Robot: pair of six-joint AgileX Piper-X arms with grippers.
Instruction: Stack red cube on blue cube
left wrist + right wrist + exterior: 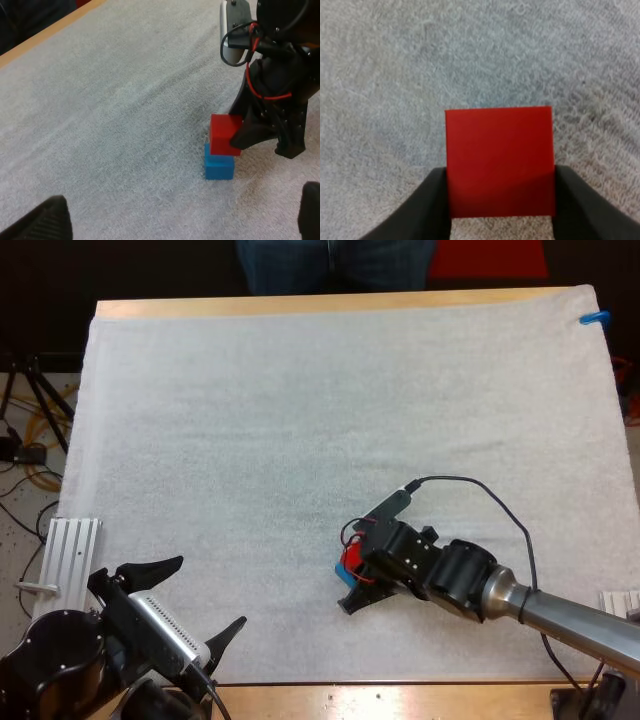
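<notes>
Red cube (225, 134), gripped by the right end effector (350, 578), is hovering slightly off-centre just above the blue cube (218, 167) beneath it; a gentle lowering looks next.

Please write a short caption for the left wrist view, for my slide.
The right arm's jaws hold the red cube just above the blue cube, on the white mat.

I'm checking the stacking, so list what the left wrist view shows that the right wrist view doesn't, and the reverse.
Left wrist view: the blue cube beneath the red cube, slightly offset, with the right gripper seen from the side, and the table's wooden edge. Right wrist view: the red cube's top face from straight above, its own fingers pressing both sides. Both: the red cube and the white mat.
</notes>
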